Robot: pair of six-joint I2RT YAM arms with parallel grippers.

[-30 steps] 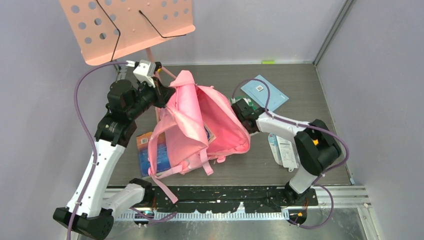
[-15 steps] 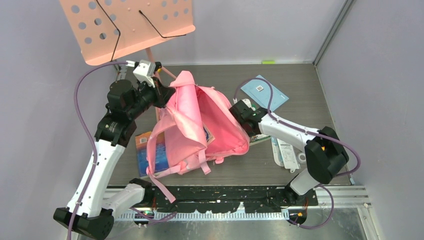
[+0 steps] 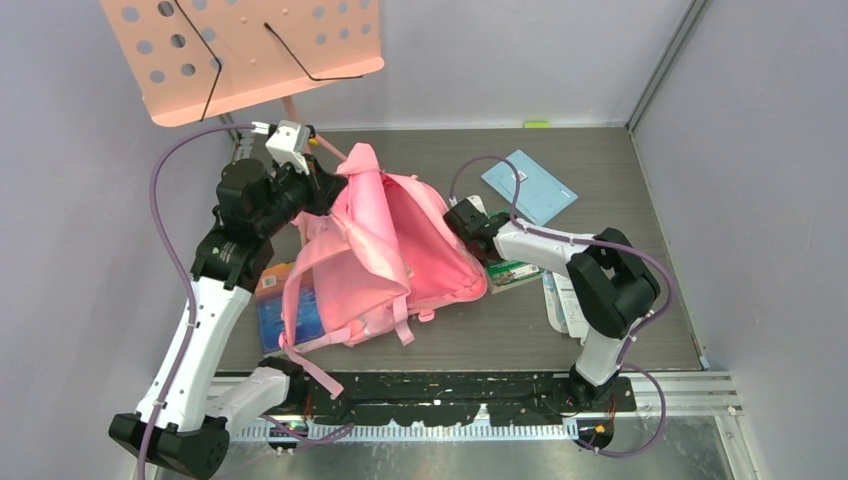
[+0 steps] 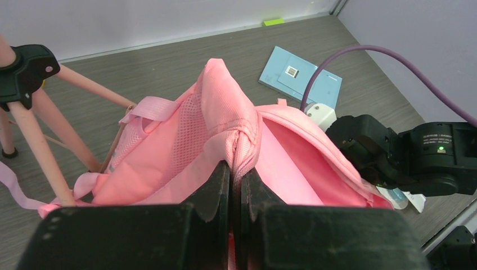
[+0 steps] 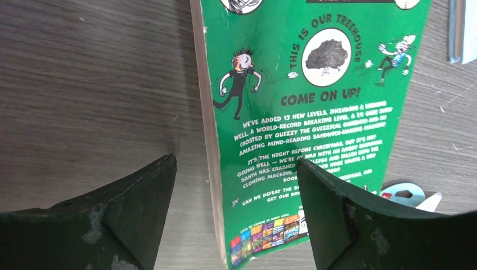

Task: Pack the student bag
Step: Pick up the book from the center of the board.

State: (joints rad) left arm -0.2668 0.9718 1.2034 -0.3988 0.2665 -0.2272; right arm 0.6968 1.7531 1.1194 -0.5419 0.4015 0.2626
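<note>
left claw is pressed tight on a fold of fabric at the top rim of the student bag, hoisting it so the mouth gapes toward the right arm. my read: it's propping the opening for loading. the bag sits mid-bench between the two arms, slumped partly over a blue and orange book on its left side. over on the right, the right claw is spread wide, gripping nothing. it hovers above a green book lying flat on the bench, one tip over bare wood, the other over the cover, spine edge between them. that book lies just beside the bag's right flank, so a short carry into the opening looks likely. a pale blue booklet waits farther back, apart from the bag.
</note>
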